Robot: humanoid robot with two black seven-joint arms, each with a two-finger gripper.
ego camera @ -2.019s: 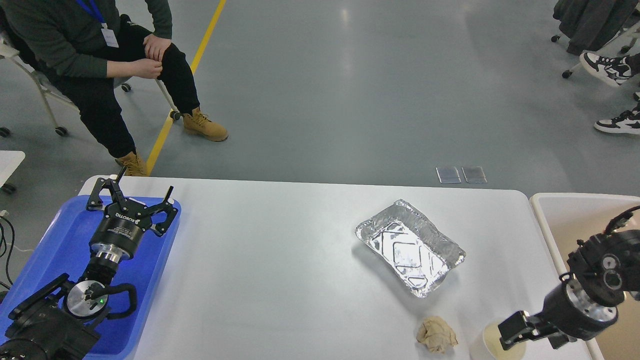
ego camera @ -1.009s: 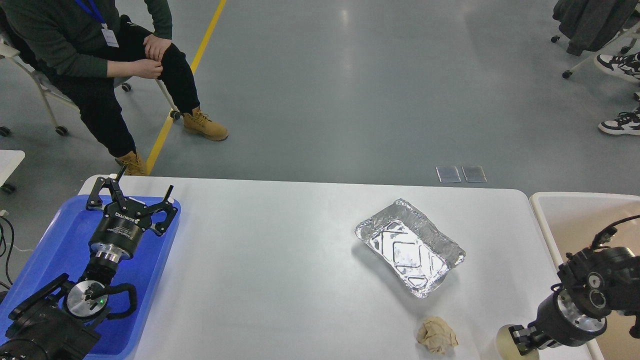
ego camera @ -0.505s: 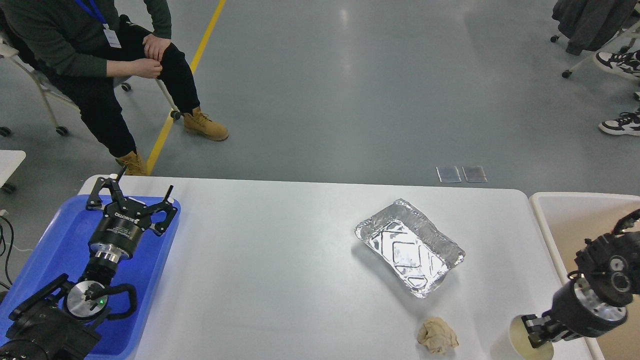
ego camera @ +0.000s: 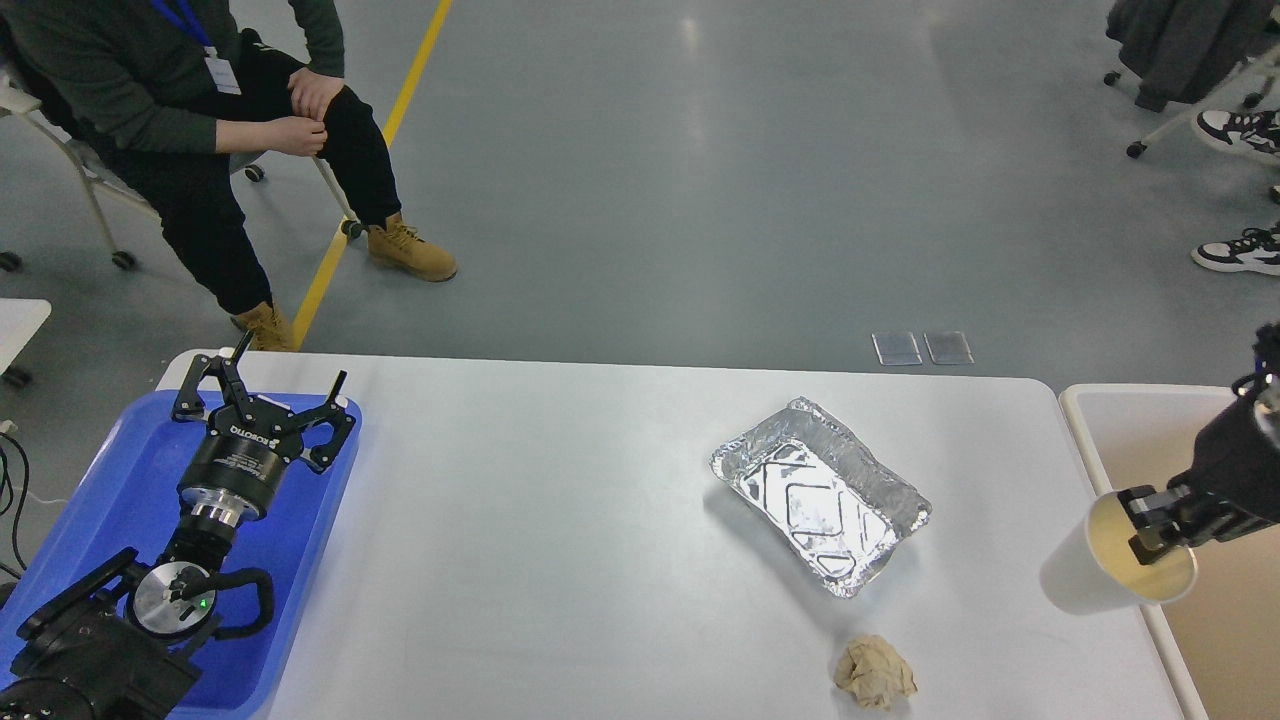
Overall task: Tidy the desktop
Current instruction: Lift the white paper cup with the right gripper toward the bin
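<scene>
Right gripper [ego camera: 1150,525] pinching the rim of a light, crushable paper cup [ego camera: 1105,570] above the desktop [ego camera: 560,540] edge (left gripper [ego camera: 262,395] spread open, empty).

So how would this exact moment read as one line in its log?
right gripper: holding paper cup by rim, lifted | left gripper: open over blue tray | desktop: foil tray, crumpled paper

Lab — bare grey floor [ego camera: 700,200], yellow line [ego camera: 385,130].
</scene>
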